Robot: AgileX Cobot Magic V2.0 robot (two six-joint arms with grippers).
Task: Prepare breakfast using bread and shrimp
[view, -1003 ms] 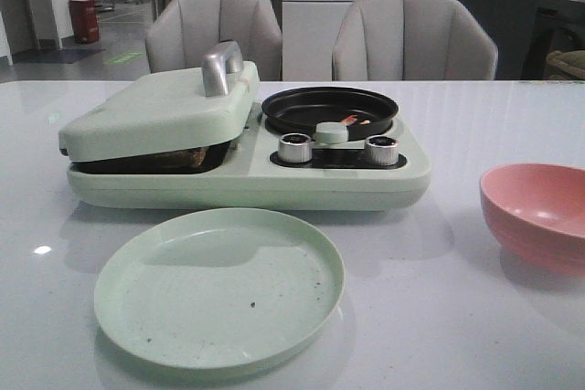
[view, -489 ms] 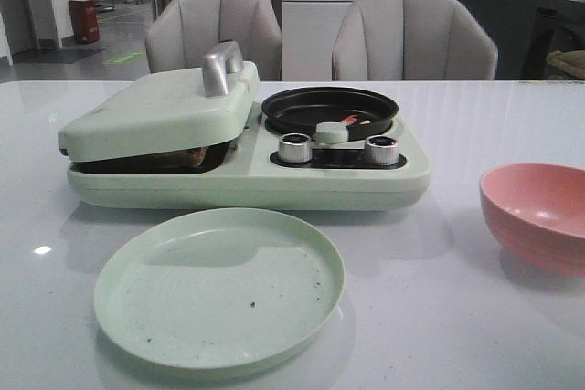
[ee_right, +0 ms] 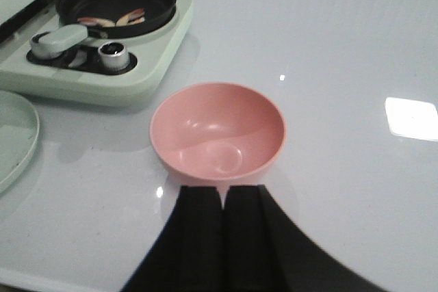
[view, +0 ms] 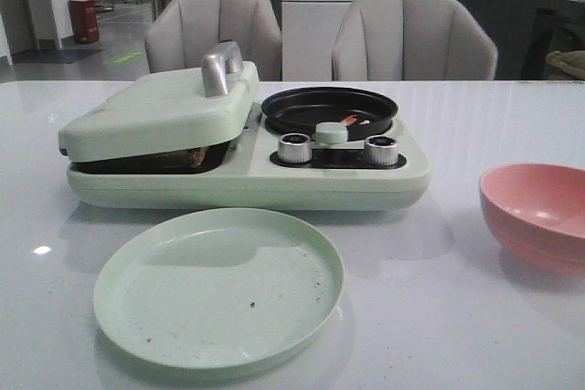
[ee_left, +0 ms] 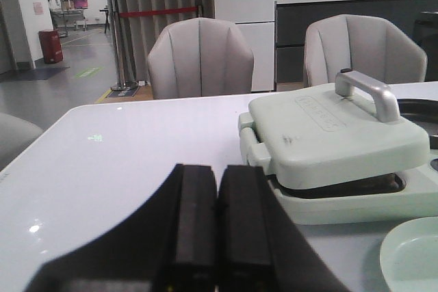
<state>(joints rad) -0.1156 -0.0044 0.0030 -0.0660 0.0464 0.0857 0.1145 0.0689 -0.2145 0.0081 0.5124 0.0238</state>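
Observation:
A pale green breakfast maker (view: 247,180) stands mid-table with its lid (view: 155,116) down. The bread is mostly hidden under that lid; only a brown edge (view: 194,156) shows in the gap. The shrimp (ee_right: 113,18), small pink-orange pieces, lie in the black round pan (view: 329,107) on the maker's right side. My left gripper (ee_left: 217,169) is shut and empty, off to the left of the maker (ee_left: 328,141) above the table. My right gripper (ee_right: 224,189) is shut and empty, just short of the pink bowl (ee_right: 217,131). Neither gripper shows in the front view.
An empty pale green plate (view: 219,285) with a few crumbs lies in front of the maker. The pink bowl (view: 537,215) sits at the right, empty. Two silver knobs (view: 294,148) face the front. Two grey chairs (view: 215,34) stand behind the table.

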